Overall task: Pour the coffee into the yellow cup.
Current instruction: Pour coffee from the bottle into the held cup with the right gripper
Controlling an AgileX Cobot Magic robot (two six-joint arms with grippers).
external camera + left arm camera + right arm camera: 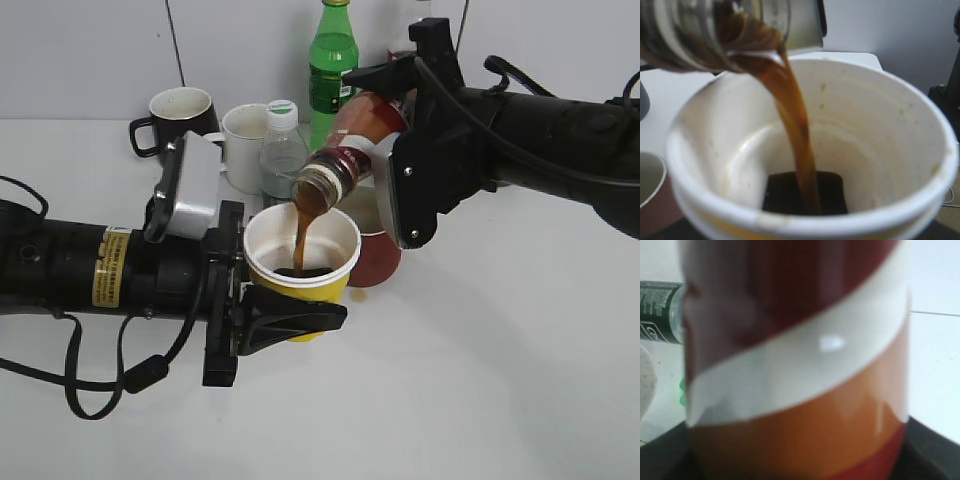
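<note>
surface: white, carries everything but the held cup and bottle; both arms reach in low from the sides
right arm: black, comes in from the right; right pincer clamped around the coffee bottle body
left arm: black, comes in from the left; left pincer closed on the yellow cup, holding it well clear of the surface
coffee bottle: brown glass, red and white label, tipped over; long axis slants from upper right down to lower left, open mouth points down-left, right above the cup rim
yellow cup: upright, opening faces up, centre of the scene, just in front of the red mug; white inside
coffee: brown stream running from the bottle mouth down into the cup, dark pool at the cup bottom
background items: green bottle, white mug, black mug, small clear bottle, all behind the cup
right wrist view: bottle label fills it, blurred
</note>
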